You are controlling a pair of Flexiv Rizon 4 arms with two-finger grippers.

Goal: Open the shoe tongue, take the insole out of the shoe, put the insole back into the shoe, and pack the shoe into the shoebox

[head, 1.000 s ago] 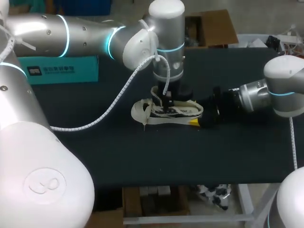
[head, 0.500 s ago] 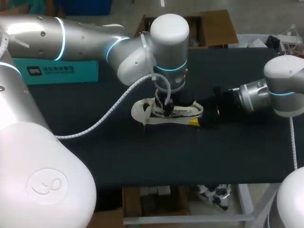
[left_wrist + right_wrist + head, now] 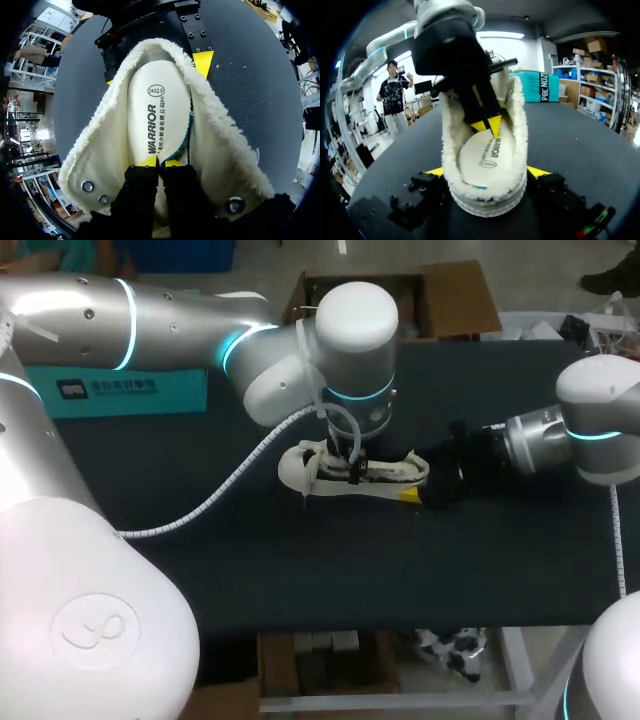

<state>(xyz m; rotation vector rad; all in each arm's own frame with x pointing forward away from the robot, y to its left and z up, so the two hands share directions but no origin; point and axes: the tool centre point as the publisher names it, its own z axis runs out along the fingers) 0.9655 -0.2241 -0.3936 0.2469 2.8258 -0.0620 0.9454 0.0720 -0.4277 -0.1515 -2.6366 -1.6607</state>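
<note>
Head view: left arm (image 3: 355, 350) covers shoe (image 3: 390, 472), left fingers (image 3: 147, 161) together inside; right fingers (image 3: 537, 171) clamp heel (image 3: 487, 200); shoebox (image 3: 130, 388) apart.

Silver-white left arm (image 3: 170, 310) and right arm (image 3: 600, 425), cyan-ringed joints
A white coiled cable (image 3: 235, 471) hangs from the left arm; the black right gripper (image 3: 487, 172) shows screws and yellow tips.

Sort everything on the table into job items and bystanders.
Job: shoe, held at one end by the right gripper; insole inside it, beneath the left gripper; teal shoebox at the table's far left.
Lying about: black table, left arm's coiled cable.
</note>
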